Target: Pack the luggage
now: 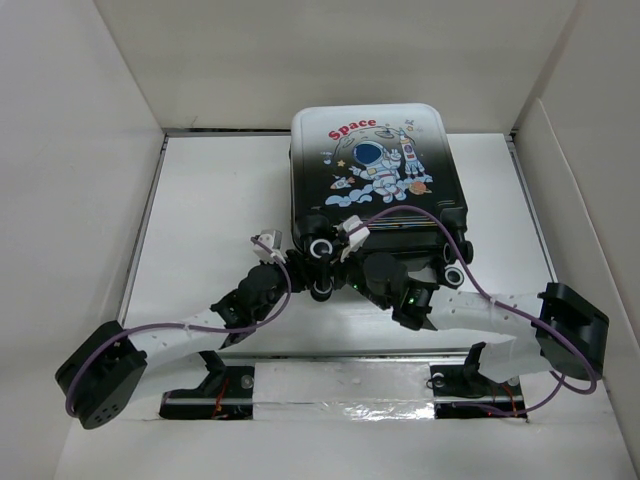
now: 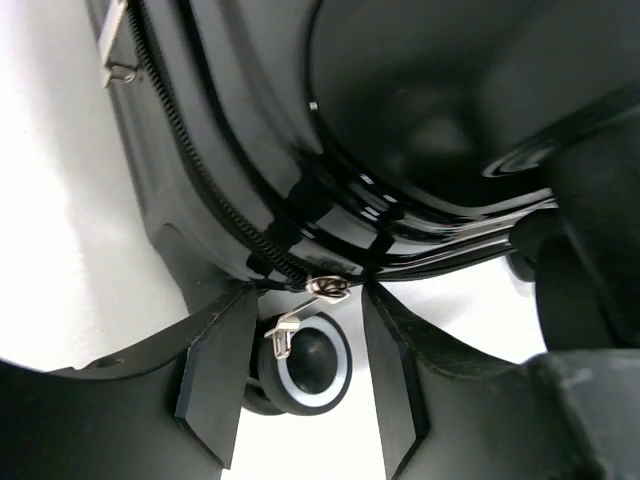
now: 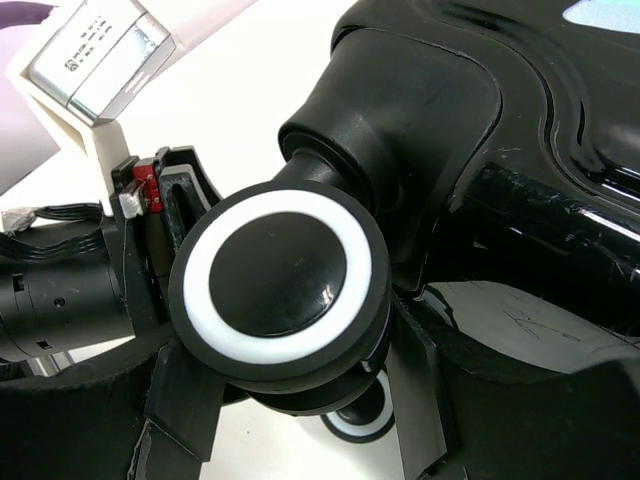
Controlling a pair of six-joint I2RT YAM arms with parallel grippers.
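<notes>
The luggage lies shut on the white table, astronaut print up and wheels toward the arms. In the left wrist view its black shell and zipper track fill the top. My left gripper is open at the wheel end, with a silver zipper pull hanging between its fingertips and a wheel behind; neither finger touches the pull. My right gripper grips a black, white-ringed twin wheel at the luggage's corner. From above, both grippers meet at the near left corner.
White walls box in the table on the left, back and right. The left arm's wrist camera sits close beside the right gripper. A second zipper pull hangs further along the track. Another wheel shows at the near right corner.
</notes>
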